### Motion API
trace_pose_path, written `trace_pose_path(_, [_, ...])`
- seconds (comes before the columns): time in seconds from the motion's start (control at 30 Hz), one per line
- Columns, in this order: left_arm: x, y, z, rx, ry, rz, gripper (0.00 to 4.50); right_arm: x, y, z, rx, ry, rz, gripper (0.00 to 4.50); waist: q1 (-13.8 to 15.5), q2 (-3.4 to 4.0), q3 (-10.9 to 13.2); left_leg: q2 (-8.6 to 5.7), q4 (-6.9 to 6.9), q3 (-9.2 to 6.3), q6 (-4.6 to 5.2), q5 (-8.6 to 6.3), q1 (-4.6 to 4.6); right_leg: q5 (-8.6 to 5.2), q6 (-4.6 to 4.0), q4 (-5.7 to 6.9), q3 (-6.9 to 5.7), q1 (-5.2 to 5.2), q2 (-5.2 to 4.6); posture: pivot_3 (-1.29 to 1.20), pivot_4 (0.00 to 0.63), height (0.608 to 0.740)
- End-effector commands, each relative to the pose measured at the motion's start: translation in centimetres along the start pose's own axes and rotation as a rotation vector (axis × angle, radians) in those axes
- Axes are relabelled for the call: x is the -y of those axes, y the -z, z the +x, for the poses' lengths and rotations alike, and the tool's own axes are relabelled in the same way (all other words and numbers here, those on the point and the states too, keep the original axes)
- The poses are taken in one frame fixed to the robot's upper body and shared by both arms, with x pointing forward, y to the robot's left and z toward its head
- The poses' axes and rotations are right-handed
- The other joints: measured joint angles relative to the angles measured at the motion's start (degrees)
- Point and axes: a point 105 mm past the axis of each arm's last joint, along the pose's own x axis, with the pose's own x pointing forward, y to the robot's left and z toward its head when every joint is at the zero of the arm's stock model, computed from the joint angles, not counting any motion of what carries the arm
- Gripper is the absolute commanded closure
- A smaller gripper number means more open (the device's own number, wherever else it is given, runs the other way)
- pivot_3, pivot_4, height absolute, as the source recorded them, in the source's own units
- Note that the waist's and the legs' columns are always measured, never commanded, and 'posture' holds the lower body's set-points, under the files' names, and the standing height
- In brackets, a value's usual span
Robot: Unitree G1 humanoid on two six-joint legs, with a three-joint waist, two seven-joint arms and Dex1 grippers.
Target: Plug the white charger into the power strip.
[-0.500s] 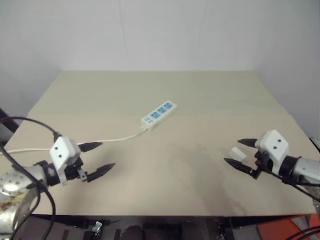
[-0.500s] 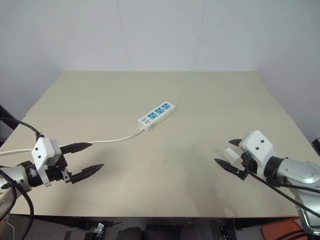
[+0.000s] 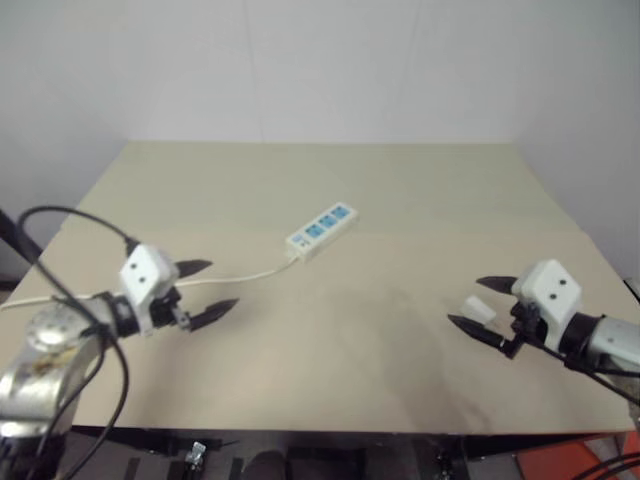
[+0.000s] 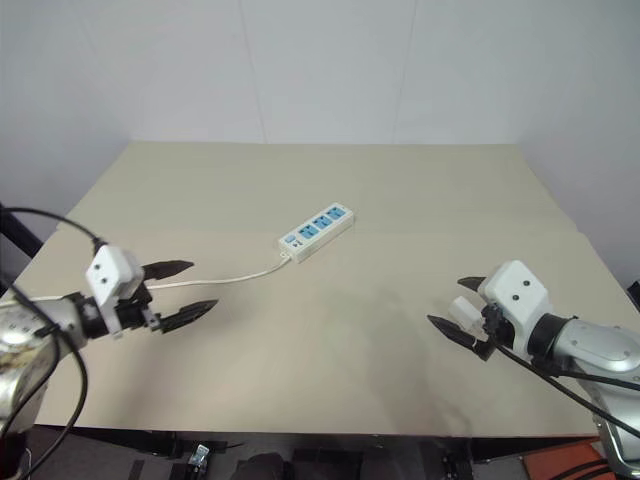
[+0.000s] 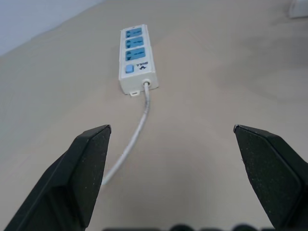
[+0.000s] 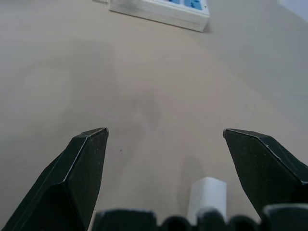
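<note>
We see the table (image 3: 400, 180) bare but for the charger and the strip (image 3: 320, 230) near centre, long axis running from 8 to 2 o'clock, cord (image 3: 235, 277) trailing toward 8. Both grippers, left (image 3: 208, 290) and right (image 3: 478, 305), are spread. The charger (image 3: 476, 308) lies below the right fingers; closing off-centre could knock it away.

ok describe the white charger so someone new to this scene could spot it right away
On the beige table, look to the robot's right side, away from the power strip in the middle. The white charger lies below the open fingers of the right gripper: a small plain white block, cordless, with no blue sockets.
</note>
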Motion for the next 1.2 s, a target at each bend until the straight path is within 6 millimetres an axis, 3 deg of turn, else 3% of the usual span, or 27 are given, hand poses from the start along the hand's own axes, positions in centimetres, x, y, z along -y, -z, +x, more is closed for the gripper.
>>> trace_pose_path(0.03, [-1.4,0.8,2.9,-0.066,0.002,-0.019,0.04,0.3,-1.4,0.1,0.044,0.032,-0.034,0.0,-0.12,-0.04,0.02,0.0,0.0,-0.02,0.0,0.0,-0.01,0.0,0.0,0.0,-0.01,-0.01,0.0,0.0,0.15,0.74])
trace_pose_path(0.27, [-2.4,4.3,9.6,-0.267,0.019,-0.04,0.04,-0.1,-2.2,0.1,0.071,0.052,-0.037,0.0,-0.46,-0.08,0.04,-0.08,0.01,-0.04,0.03,-0.02,-0.17,0.0,0.04,0.0,0.0,-0.12,-0.03,0.0,0.15,0.74])
trace_pose_path(0.3, [-2.5,4.7,10.4,-0.284,0.008,-0.061,0.21,-0.2,-2.3,-0.1,0.078,0.059,-0.036,0.0,-0.35,-0.09,0.05,-0.08,0.01,-0.04,0.03,-0.02,-0.21,0.0,0.04,0.0,-0.01,-0.15,-0.02,0.0,0.15,0.74])
trace_pose_path(0.47, [-2.6,5.7,13.3,-0.313,-0.032,-0.142,1.55,-0.4,-2.5,-0.5,0.081,0.085,-0.035,0.0,0.37,-0.1,0.04,-0.15,0.1,-0.1,0.04,-0.01,-0.32,0.01,0.09,0.0,-0.07,-0.16,-0.09,0.0,0.15,0.74])
trace_pose_path(0.73, [-1.9,5.2,14.6,-0.258,0.016,-0.163,4.06,-0.9,-2.2,-1.0,0.069,0.1,-0.024,0.0,0.34,-0.09,0.0,-0.14,0.1,-0.1,0.03,-0.01,0.06,-0.04,0.24,0.08,-0.05,0.14,-0.09,0.0,0.15,0.74])
trace_pose_path(0.8, [-1.0,4.4,13.9,-0.194,0.104,-0.132,4.45,-0.9,-2.3,-0.9,0.07,0.095,-0.026,0.0,0.25,-0.07,-0.01,-0.14,0.1,-0.09,0.03,-0.01,0.05,-0.02,0.21,0.08,-0.05,0.13,-0.09,0.0,0.15,0.74])
trace_pose_path(0.9, [0.6,3.9,11.5,-0.12,0.236,-0.047,4.45,-0.9,-2.5,-1.0,0.074,0.089,-0.029,0.0,-0.67,-0.01,-0.05,-0.12,0.08,-0.08,0.03,-0.01,-0.03,-0.02,0.2,0.06,0.02,0.01,-0.08,0.0,0.15,0.74])
trace_pose_path(1.03, [4.6,5.8,4.4,-0.131,0.411,0.027,4.45,-1.1,-2.2,-0.8,0.061,0.083,-0.024,0.0,-1.58,0.06,-0.1,-0.03,0.0,-0.27,0.07,-0.04,-0.21,-0.01,0.18,0.18,0.22,-0.25,-0.08,0.0,0.15,0.74])
trace_pose_path(1.1, [6.0,6.4,2.1,-0.158,0.452,0.025,4.45,-1.2,-2.2,-0.8,0.06,0.076,-0.021,0.0,-1.66,0.08,-0.12,0.0,-0.05,-0.32,0.13,-0.1,-0.37,-0.01,0.18,0.15,0.34,-0.48,-0.12,0.0,0.15,0.74])
trace_pose_path(1.2, [5.7,6.0,1.3,-0.119,0.345,-0.004,3.67,-1.2,-2.3,-0.4,0.064,0.059,-0.023,0.0,-0.49,0.11,-0.11,-0.04,-0.02,-0.28,0.15,-0.11,-0.38,-0.02,0.2,0.0,0.32,-0.55,-0.29,0.0,0.15,0.74])
